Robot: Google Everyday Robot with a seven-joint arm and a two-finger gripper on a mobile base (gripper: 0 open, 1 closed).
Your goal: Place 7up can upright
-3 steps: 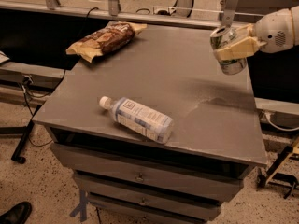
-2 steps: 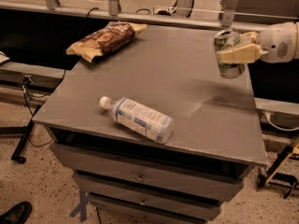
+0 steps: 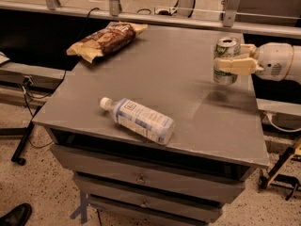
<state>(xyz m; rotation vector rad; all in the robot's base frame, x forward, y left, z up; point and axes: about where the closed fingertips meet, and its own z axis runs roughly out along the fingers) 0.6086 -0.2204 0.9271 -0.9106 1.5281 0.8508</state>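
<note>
The 7up can (image 3: 226,48), silvery-green with a silver top, stands upright in the air a little above the right side of the grey table (image 3: 164,79). My gripper (image 3: 229,62) reaches in from the right edge and is shut on the can, its pale fingers (image 3: 235,66) wrapped across the can's middle. The can's shadow falls on the tabletop just below it.
A clear plastic water bottle (image 3: 138,119) with a white cap lies on its side near the table's front edge. A brown snack bag (image 3: 106,39) lies at the far left corner. Drawers sit under the tabletop. A shoe (image 3: 16,214) shows at the bottom left.
The gripper has turned the can from tilted to upright and lowered it slightly toward the tabletop. The bottle and the bag have not moved.
</note>
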